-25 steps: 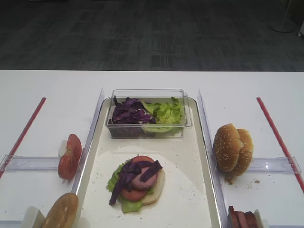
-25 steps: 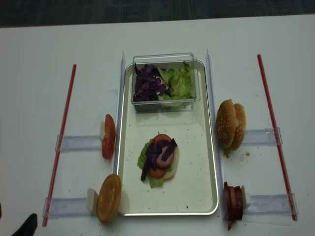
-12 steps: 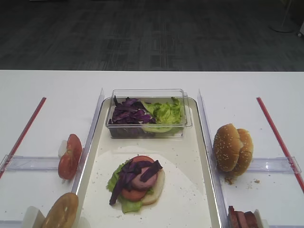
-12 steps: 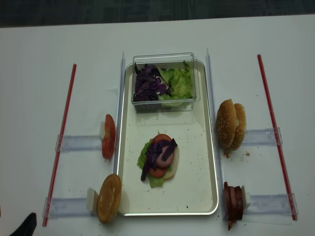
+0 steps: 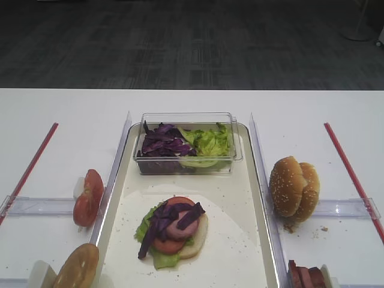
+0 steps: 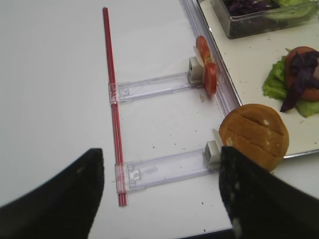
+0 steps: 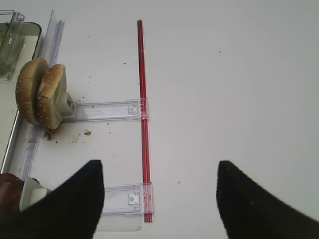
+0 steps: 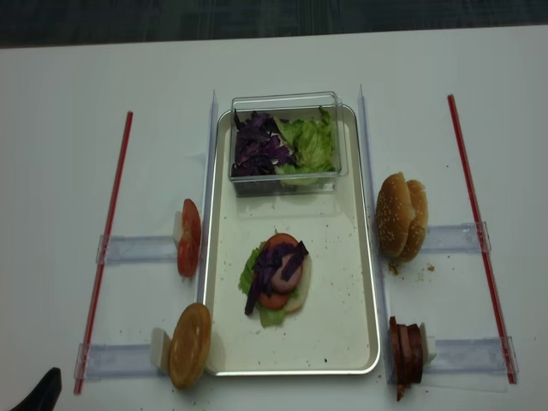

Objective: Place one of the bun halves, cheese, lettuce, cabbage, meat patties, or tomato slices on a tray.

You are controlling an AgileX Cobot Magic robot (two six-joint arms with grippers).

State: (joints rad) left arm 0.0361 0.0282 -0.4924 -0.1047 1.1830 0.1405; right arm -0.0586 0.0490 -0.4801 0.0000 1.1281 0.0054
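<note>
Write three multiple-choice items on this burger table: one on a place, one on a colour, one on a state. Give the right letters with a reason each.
1. Where does the clear tub sit?
A. At the far end of the tray
B. Beside the tomato slices
C. Off the table

2. What colour are the shreds topping the stack?
A. Orange
B. Purple
C. White

3. How is the left gripper?
A. Shut on a bun
B. Holding lettuce
C. Open, holding nothing

Answers: 1 A, the tub rests inside the tray's far end. 2 B, the cabbage strips are dark purple. 3 C, its fingers stand apart over bare table.

Two overheads — wrists flanking tray [image 8: 364, 257]
</note>
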